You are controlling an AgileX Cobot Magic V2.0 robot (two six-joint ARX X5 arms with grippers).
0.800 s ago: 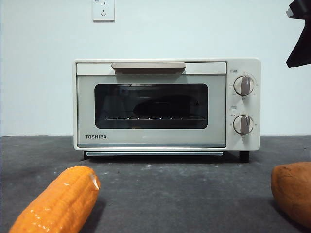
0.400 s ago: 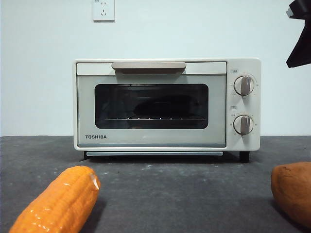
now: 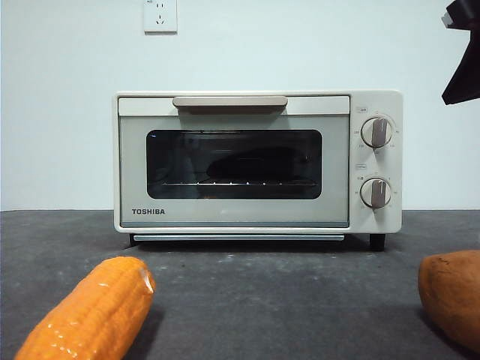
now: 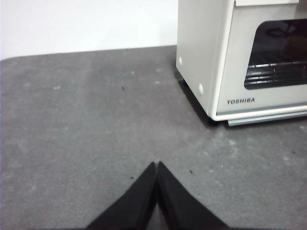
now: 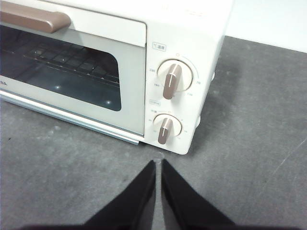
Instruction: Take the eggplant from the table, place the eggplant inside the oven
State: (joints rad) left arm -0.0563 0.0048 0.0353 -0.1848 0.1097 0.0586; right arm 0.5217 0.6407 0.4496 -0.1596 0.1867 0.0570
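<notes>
- Table [image 3: 247, 292], dark grey and faintly speckled, spreads across the whole front view and carries everything else; no eggplant lies on any part of it that the cameras show.
- Oven [image 3: 259, 161], cream-white with TOSHIBA on its door, stands at the back of the table against the pale wall, its glass door shut and its beige bar handle [image 3: 229, 101] level along the top of the door.
- Eggplant [image 3: 259, 163] shows as a dark long oval behind the glass, lying on the wire rack [image 3: 232, 182] inside the oven; the dark glass leaves only its outline to read.
- Corn cob [image 3: 90, 315] lies at the near left of the front view and sweet potato [image 3: 454, 296] at the near right, both well apart from the oven.
- Right gripper [image 5: 158, 165] hovers above the table just in front of the oven's two grey knobs [image 5: 169, 81], jaws pressed together and holding nothing.
- Left gripper [image 4: 157, 167] hovers over bare table off the oven's other front corner, jaws likewise together and empty.
- Judged from this, the placing step looks done: the vegetable is inside and the door is closed, so the task appears at or near its end.
- Next move, if any, calls only for both arms to draw clear of the oven without brushing the knobs or the handle.
</notes>
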